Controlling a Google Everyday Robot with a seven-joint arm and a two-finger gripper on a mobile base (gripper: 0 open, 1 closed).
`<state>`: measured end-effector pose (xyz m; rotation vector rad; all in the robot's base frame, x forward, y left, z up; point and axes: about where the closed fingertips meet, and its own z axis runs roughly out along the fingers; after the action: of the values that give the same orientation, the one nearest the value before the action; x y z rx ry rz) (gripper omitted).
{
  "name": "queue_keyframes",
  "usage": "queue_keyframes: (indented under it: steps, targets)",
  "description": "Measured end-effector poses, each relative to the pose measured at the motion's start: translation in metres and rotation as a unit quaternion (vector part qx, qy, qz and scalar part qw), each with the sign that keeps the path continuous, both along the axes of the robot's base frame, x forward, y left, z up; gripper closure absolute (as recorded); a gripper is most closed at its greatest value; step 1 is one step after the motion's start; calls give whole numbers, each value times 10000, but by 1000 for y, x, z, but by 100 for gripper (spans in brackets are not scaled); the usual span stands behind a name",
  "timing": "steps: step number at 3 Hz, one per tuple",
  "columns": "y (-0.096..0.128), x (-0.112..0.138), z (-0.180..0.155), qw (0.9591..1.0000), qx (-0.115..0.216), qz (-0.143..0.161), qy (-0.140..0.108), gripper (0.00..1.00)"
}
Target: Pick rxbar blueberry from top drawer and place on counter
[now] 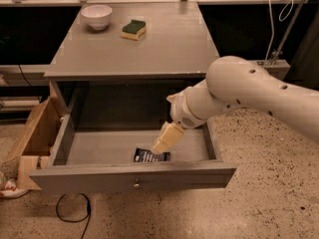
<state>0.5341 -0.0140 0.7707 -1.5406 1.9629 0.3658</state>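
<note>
The top drawer (75,148) stands pulled out, with a small round knob (135,185) on its front panel. The rxbar blueberry (148,157), a flat dark wrapper with white lettering, lies on the drawer floor near the front, right of centre. My gripper (163,142) reaches down into the drawer from the right on a thick white arm; its tan tip sits right over the bar's middle and hides part of it. The grey counter (164,44) lies above the drawer.
A white bowl (96,16) and a green-and-yellow sponge (133,29) sit at the back of the counter. A cardboard box stands left of the cabinet. A black cable (70,213) lies on the speckled floor.
</note>
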Motion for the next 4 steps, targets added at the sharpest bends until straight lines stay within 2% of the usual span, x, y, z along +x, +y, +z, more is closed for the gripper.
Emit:
queue_keyframes:
  steps: [1,2,3,4]
  targets:
    - [10,40,-37,9998,187,-25,-12,0]
    - [23,58,-68,9998,52,37,174,0]
    - [39,65,-106,9982,-409,105,417,0]
    - [53,61,-128,9952,-806,196,521,0]
